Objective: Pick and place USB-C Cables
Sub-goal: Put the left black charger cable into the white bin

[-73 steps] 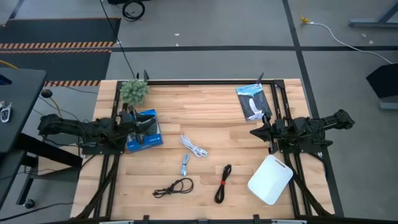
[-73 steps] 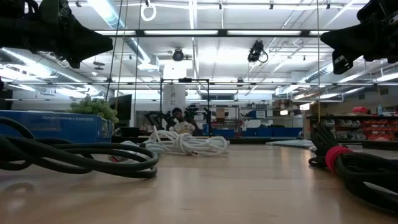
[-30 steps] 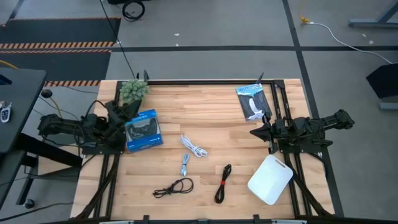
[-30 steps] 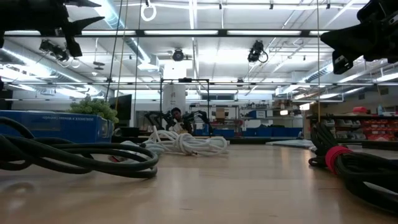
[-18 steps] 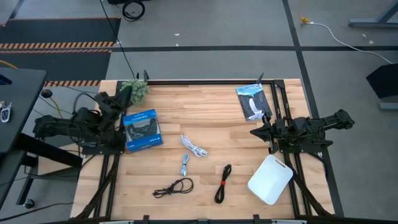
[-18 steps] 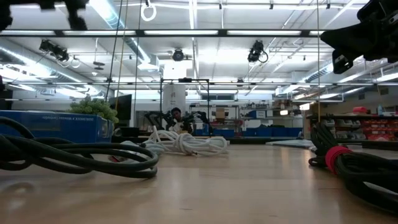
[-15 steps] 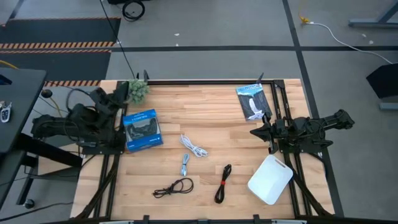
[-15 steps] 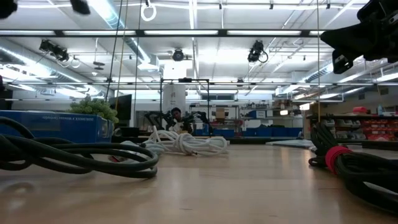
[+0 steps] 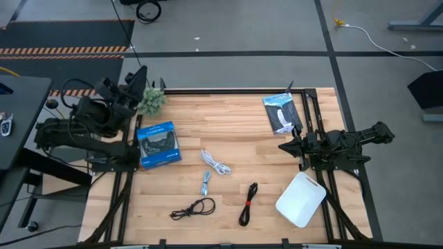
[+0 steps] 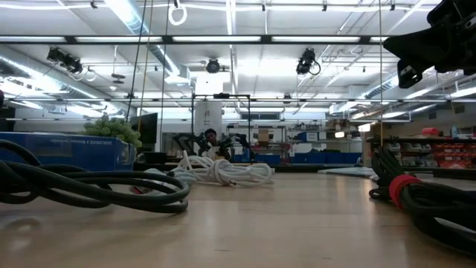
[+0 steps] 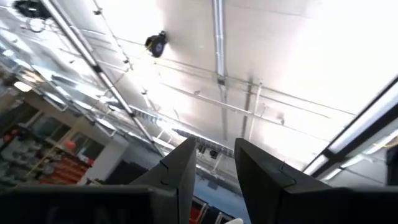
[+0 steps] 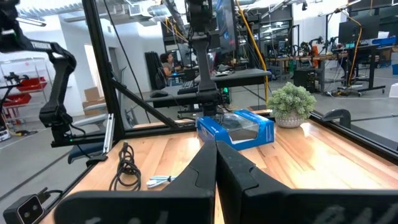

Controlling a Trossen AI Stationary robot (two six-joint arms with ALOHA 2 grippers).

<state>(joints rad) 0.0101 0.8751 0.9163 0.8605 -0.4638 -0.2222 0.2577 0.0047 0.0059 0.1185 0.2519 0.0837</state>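
Observation:
Four cables lie on the wooden table. They are the white coil (image 9: 216, 163) (image 10: 223, 170), the short silver-grey bundle (image 9: 206, 183), the thin black loose loop (image 9: 194, 207) (image 10: 89, 190) and the black bundle with red (image 9: 248, 203) (image 10: 405, 190). My left gripper (image 9: 141, 72) (image 11: 214, 146) is raised above the table's far left corner and points up at the ceiling, with a narrow open gap. My right gripper (image 9: 282, 146) (image 12: 216, 149) (image 10: 401, 52) hangs shut above the table's right side, pointing toward its left. Neither gripper touches anything.
A blue box picturing a controller (image 9: 159, 144) (image 12: 236, 127) lies near the left edge, with a small green plant (image 9: 150, 100) (image 12: 289, 102) behind it. A flat dark packet (image 9: 282, 113) lies at the far right and a white rounded object (image 9: 301, 199) at the near right.
My left arm has risen from beside the blue box and swung toward the table's far left corner. Its gripper has tipped upward to face the ceiling and has left the low view. The cables and my right arm have stayed put.

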